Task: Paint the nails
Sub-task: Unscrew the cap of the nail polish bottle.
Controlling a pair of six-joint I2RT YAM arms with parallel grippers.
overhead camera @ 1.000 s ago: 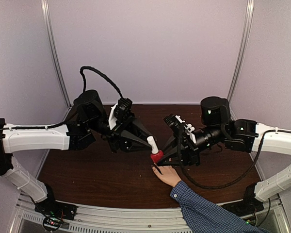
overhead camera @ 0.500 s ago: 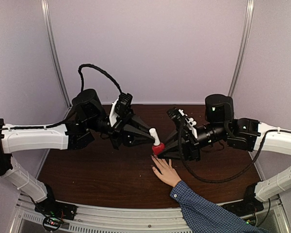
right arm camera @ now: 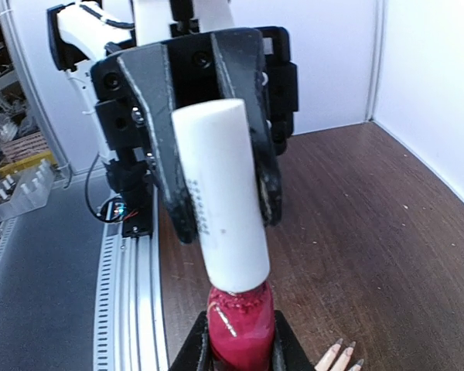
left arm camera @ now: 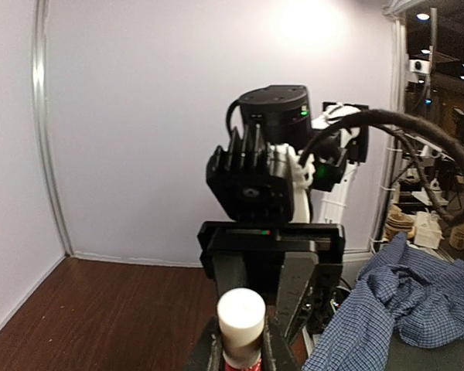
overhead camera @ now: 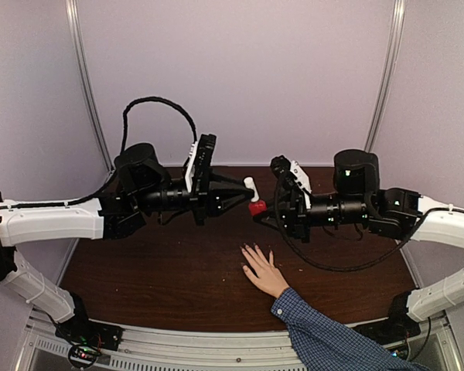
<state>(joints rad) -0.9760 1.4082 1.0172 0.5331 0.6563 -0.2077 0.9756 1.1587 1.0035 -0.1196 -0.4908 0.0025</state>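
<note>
Over the table (overhead camera: 139, 278), the bottle (overhead camera: 257, 206) is held aloft at frame centre between both arms. The hand (overhead camera: 264, 273) is laid flat at lower centre, well below it. The left gripper (overhead camera: 243, 193) is clamped on the cap (overhead camera: 250, 185), and the right gripper (overhead camera: 261, 212) is clenched on the red body. Uncapping is judged to be in hand: the body should be kept steady and the cap turned about its own axis, then drawn straight out. The nails (overhead camera: 247, 250) are seen at the fingertips, pointed upper left. Their long axis is run from the sleeve (overhead camera: 332, 340) at lower right.
</note>
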